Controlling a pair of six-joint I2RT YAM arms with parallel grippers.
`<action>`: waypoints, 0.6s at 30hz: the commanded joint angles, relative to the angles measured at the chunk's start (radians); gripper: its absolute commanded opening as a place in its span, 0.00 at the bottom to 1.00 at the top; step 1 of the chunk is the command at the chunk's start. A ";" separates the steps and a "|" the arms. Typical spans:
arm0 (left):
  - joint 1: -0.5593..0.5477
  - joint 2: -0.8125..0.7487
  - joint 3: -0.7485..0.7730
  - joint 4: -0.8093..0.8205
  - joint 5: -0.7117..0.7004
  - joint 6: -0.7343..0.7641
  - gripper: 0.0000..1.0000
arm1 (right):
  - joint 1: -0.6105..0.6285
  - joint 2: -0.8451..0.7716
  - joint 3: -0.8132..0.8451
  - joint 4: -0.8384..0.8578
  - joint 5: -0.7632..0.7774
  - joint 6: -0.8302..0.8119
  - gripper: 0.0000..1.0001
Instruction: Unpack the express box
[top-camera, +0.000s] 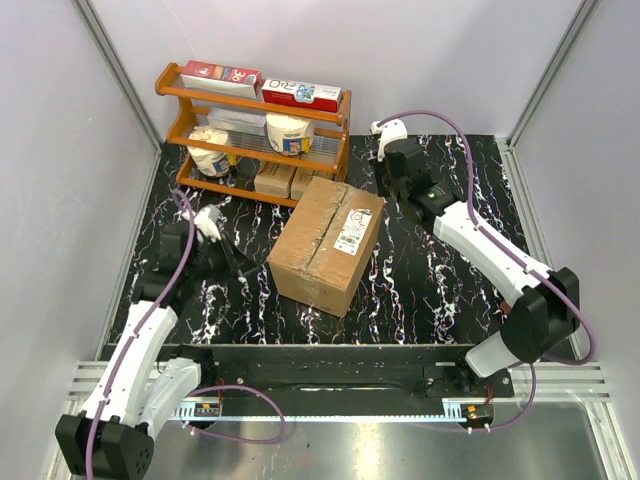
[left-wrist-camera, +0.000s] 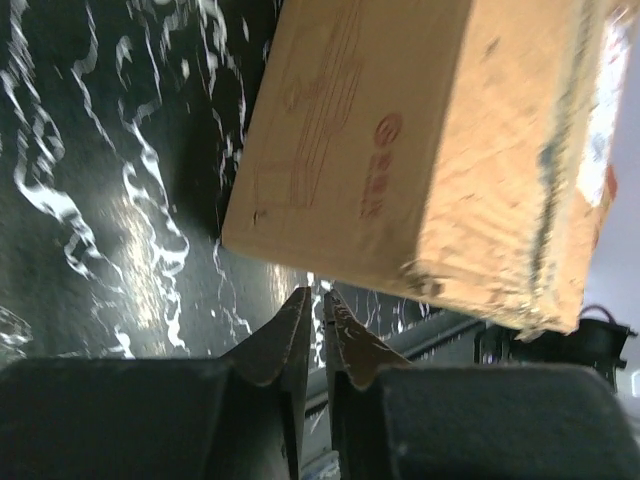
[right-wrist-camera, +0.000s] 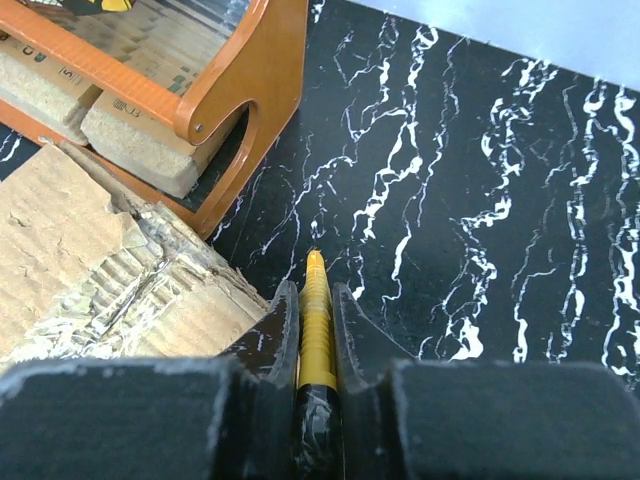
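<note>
plain pale walls close in a black, white-veined table, with a wooden shelf of cartons and tubs at the back. the express box sits mid-table just in front of the shelf, skewed, with its flaps closed. it looks like stiff corrugated board, though one corner is crushed and frayed, so it would tear if dragged on. its weight cannot be judged. it is far too wide for a gripper to span, so a flap edge looks like the best hold once the flaps are freed.

the left gripper is closed on nothing, just off the box's side. the right gripper is clamped on a slim yellow tool, probably a cutter, beside the crushed corner.

the white label carries barcodes too small to read. a red round logo with a line drawing marks one side, illegible.
</note>
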 joint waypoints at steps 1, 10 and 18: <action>-0.051 0.016 -0.091 0.065 0.092 -0.065 0.13 | -0.023 0.025 0.057 -0.001 -0.153 0.035 0.00; -0.103 0.137 -0.090 0.197 0.126 -0.082 0.18 | -0.031 -0.018 0.033 -0.150 -0.317 0.070 0.00; -0.120 0.273 -0.013 0.282 0.166 -0.081 0.22 | -0.032 -0.187 -0.030 -0.320 -0.349 0.173 0.00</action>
